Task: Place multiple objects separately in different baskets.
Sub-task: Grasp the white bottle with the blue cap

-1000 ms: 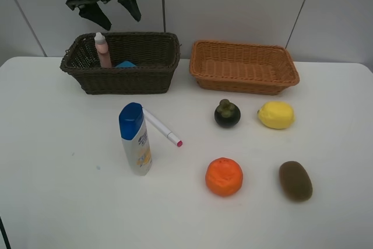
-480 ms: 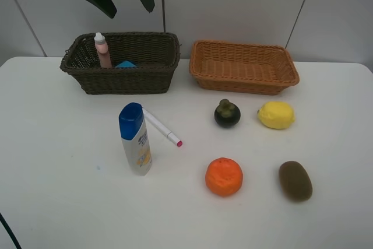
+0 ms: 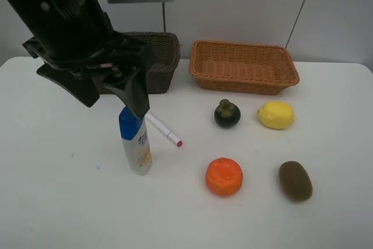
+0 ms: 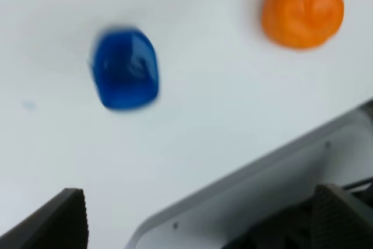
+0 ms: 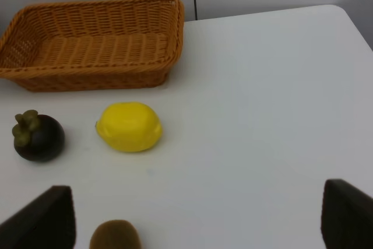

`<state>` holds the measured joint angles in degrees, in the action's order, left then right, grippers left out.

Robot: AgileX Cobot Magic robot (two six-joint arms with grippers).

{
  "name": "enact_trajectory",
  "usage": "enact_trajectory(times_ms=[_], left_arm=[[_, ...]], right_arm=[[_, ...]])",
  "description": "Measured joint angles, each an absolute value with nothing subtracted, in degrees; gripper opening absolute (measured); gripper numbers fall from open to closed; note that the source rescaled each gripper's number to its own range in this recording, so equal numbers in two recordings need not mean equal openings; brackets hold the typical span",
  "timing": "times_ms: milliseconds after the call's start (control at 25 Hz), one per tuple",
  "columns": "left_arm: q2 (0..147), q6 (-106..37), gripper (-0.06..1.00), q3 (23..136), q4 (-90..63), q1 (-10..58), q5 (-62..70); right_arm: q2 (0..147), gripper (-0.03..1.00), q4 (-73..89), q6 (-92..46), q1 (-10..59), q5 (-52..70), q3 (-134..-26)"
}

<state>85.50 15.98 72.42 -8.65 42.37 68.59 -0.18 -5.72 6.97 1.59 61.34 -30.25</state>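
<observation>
High/L-wrist cams: common orange point(image 3: 224, 176)

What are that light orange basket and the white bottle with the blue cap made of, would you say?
The light orange basket looks like woven wicker or rattan with a matte finish: its walls show interlaced strands, though a plastic imitation cannot be ruled out. The white bottle looks like smooth, slightly glossy plastic with a printed label. Its blue cap seems to be moulded plastic too.

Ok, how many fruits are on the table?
4: mangosteen and lemon by the tan basket, orange and kiwi nearer the camera. More may be hidden in the dark basket behind the arm.
</observation>
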Motion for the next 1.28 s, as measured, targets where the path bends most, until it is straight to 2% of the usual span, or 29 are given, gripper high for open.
enact_trajectory(times_ms=[120,360,960,1200,1280], left_arm=[[86.0,22.6,1.00,70.8,-4.0,45.6,68.6],[89.6,27.6,1.00,70.7,3.6,46.2,68.6],[106.8,27.9,1.00,70.5,2.8,46.2,58.9],[107.6,28.0,1.00,70.9,2.6,46.2,57.3],[107.6,28.0,0.96,70.9,2.3,46.2,57.3]], right_arm=[[-0.2,1.00,-5.7,7.0,1.6,61.3,-30.3],[-0.2,1.00,-5.7,7.0,1.6,61.3,-30.3],[-0.2,1.00,-5.7,7.0,1.6,61.3,-30.3],[-0.2,1.00,-5.7,7.0,1.6,61.3,-30.3],[-0.2,1.00,-5.7,7.0,1.6,61.3,-30.3]])
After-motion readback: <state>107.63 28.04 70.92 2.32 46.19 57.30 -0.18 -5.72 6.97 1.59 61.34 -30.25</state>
